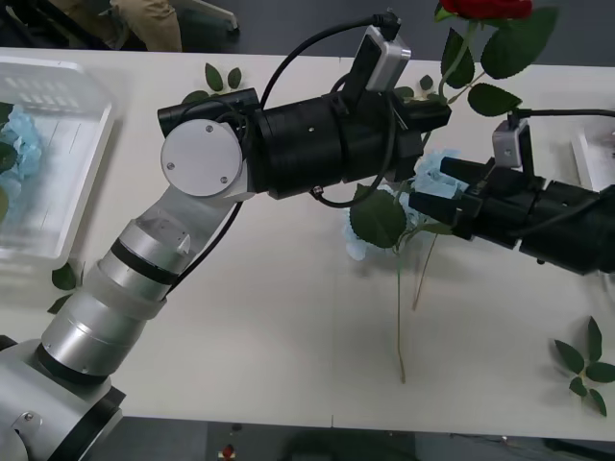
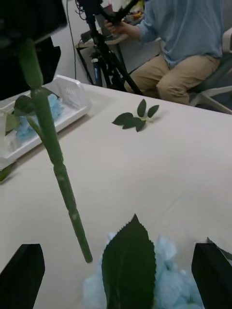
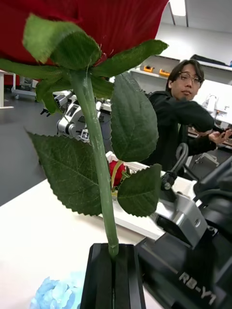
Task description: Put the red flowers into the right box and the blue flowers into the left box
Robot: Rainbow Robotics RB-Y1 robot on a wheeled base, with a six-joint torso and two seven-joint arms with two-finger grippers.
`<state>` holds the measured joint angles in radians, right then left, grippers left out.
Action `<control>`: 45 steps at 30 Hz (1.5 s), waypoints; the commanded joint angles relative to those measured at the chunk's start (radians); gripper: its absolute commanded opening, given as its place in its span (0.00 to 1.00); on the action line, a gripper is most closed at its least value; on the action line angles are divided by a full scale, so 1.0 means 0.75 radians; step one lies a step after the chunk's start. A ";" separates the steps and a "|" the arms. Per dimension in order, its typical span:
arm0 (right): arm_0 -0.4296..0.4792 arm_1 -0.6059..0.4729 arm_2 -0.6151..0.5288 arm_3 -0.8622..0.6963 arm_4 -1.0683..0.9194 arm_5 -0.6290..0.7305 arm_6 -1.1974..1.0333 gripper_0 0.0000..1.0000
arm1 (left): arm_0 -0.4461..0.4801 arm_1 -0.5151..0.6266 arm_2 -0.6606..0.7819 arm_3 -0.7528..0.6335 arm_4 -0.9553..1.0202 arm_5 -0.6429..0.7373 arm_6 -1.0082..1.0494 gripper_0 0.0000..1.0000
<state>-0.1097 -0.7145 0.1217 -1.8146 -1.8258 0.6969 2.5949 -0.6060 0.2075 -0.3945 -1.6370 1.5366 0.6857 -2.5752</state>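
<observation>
Held a red flower [image 1: 485,8] up off the counter [image 1: 288,336] in the left gripper [image 3: 113,270], clenched tight on the thin green stem low down, head and big leaves standing high above the fingers. Looked light as anything but top-heavy, likely to sway and swivel in the grip on a stem that thin and slick. Judged the hold sound, down on the bare stem, clear of leaves that would only crumple. Reckoned the right box [image 1: 591,154] the place for it, off at the counter's right edge, one red head [image 3: 118,171] lying in it already. Had the right gripper [image 1: 437,187] released, fingers spread wide, well above a blue flower [image 1: 428,173] lying on the counter mid-right, just beside the left gripper. Took that blue cluster for soft and fluffy, no weight in it, apt to squash and spring back. Better seized on the stem just under the head than on the petals, though a broad leaf [image 2: 128,265] covered part of it. Saw the left box [image 1: 67,72] well apart at the far left, another blue flower [image 1: 12,144] in it
</observation>
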 commanded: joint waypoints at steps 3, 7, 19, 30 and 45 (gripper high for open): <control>-0.032 0.102 0.007 -0.021 -0.006 0.055 0.064 0.90 | -0.004 0.006 0.021 -0.057 0.011 -0.012 -0.017 0.00; -0.026 0.133 0.010 -0.021 0.058 0.089 0.072 0.90 | -0.004 0.006 0.021 -0.057 0.011 -0.012 -0.017 0.00; -0.015 0.165 0.136 -0.019 0.160 -0.005 0.062 0.90 | -0.004 0.006 0.021 -0.057 0.011 -0.012 -0.017 0.00; -0.013 0.182 0.153 -0.019 0.123 -0.060 0.066 0.90 | -0.004 0.006 0.021 -0.057 0.011 -0.012 -0.017 0.00; 0.046 0.173 0.126 -0.019 -0.016 -0.127 0.130 0.90 | -0.004 0.006 0.021 -0.057 0.011 -0.012 -0.017 0.00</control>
<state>-0.0773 -0.5871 0.2141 -1.8123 -1.8115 0.6141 2.6549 -0.6060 0.2075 -0.3945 -1.6370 1.5366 0.6857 -2.5752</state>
